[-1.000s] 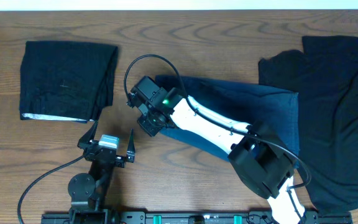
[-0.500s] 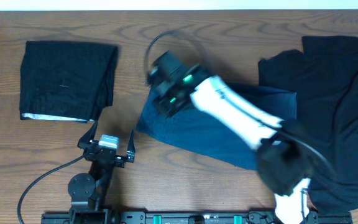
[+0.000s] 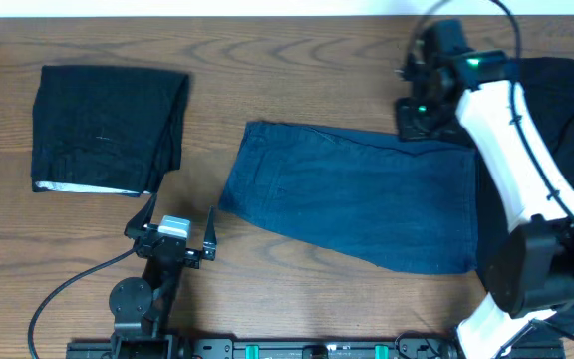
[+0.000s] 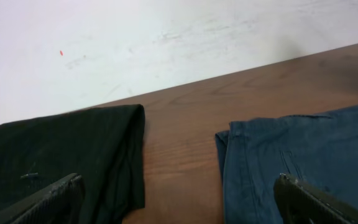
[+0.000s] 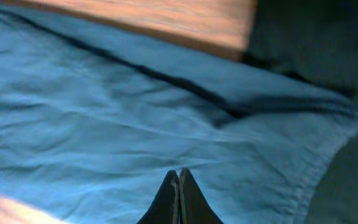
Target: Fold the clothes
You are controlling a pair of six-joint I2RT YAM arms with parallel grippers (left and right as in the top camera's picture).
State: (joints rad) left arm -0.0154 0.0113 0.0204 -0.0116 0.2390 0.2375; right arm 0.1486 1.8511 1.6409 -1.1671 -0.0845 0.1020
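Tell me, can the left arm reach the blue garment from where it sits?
Probably yes: the left end effector sits open just beside the blue garment's nearest corner, with only a strip of table between them.

Even light leaves the overhead view sharp with faint shadows, the left wrist view's wall (image 4: 166, 37) looks washed out, and the right wrist view is dim and soft, its table (image 5: 135, 12) glaring orange.
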